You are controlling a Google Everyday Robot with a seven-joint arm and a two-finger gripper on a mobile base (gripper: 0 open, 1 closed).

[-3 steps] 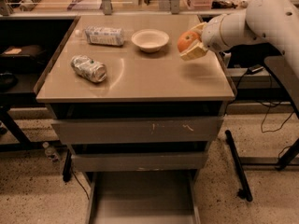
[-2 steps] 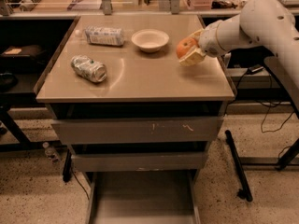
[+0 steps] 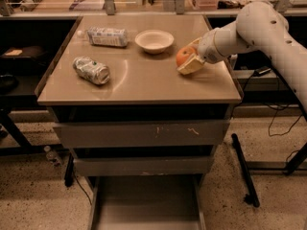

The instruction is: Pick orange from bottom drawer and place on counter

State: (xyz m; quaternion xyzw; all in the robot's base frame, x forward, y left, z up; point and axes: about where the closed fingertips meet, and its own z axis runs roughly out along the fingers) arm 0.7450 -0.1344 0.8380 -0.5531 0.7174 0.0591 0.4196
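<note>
The orange (image 3: pixel 183 56) sits between the tan fingers of my gripper (image 3: pixel 188 60), low over the right side of the counter (image 3: pixel 144 80), just right of the white bowl. The gripper is shut on the orange. I cannot tell whether the orange touches the counter top. My white arm (image 3: pixel 259 28) comes in from the upper right. The bottom drawer (image 3: pixel 146 202) is pulled out at the foot of the cabinet, and its grey floor shows nothing in it.
A white bowl (image 3: pixel 154 40) stands at the back middle of the counter. A plastic water bottle (image 3: pixel 106 36) lies at the back left and a crushed silver can (image 3: pixel 91 70) lies at the left. Two closed upper drawers (image 3: pixel 144 134) face me.
The gripper with the orange has moved a little lower and left, towards the counter top. The bowl, bottle and can have not moved.
</note>
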